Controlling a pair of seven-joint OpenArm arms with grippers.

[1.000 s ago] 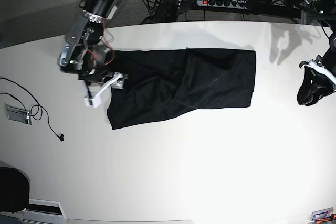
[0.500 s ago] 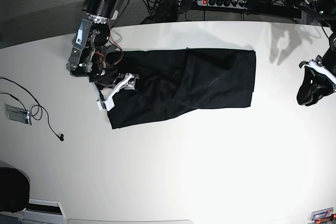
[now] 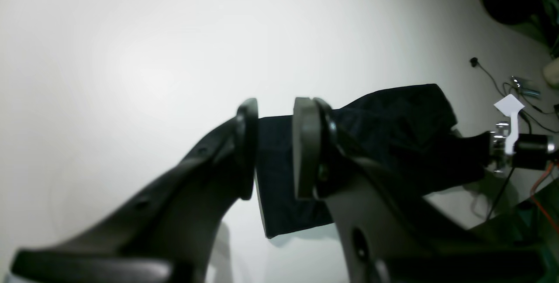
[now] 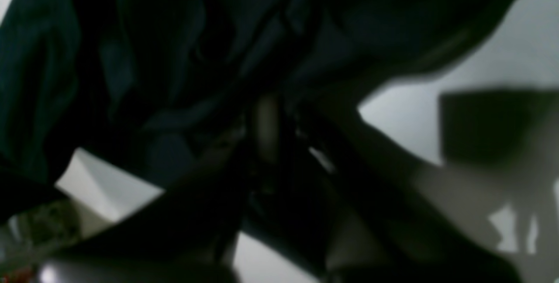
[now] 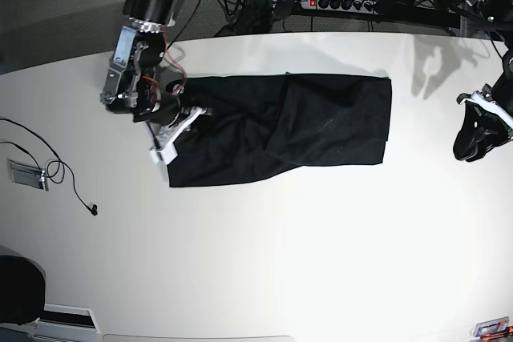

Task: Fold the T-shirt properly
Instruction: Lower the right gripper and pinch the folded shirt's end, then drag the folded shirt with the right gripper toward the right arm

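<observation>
The black T-shirt [image 5: 304, 126] lies on the white table [image 5: 280, 262] as a long, wrinkled, partly folded band. My right gripper [image 5: 172, 134] is at the shirt's left edge. In the blurred right wrist view dark cloth [image 4: 131, 56] bunches around the fingers, and the gripper [image 4: 268, 112] looks shut on it. My left gripper [image 5: 473, 138] hangs over bare table at the far right, well away from the shirt. In the left wrist view its gripper [image 3: 273, 147] has a narrow empty gap between the pads, with the shirt [image 3: 393, 125] lying beyond.
A thin black cable [image 5: 60, 170] and a small grey device [image 5: 26, 174] lie at the table's left edge. A power strip [image 5: 345, 3] and cables sit behind the table. A dark round object [image 5: 16, 290] is at the lower left.
My right gripper moved right, onto the shirt's left edge, and the shirt's lower left corner drew in a little. The left arm has not moved.
</observation>
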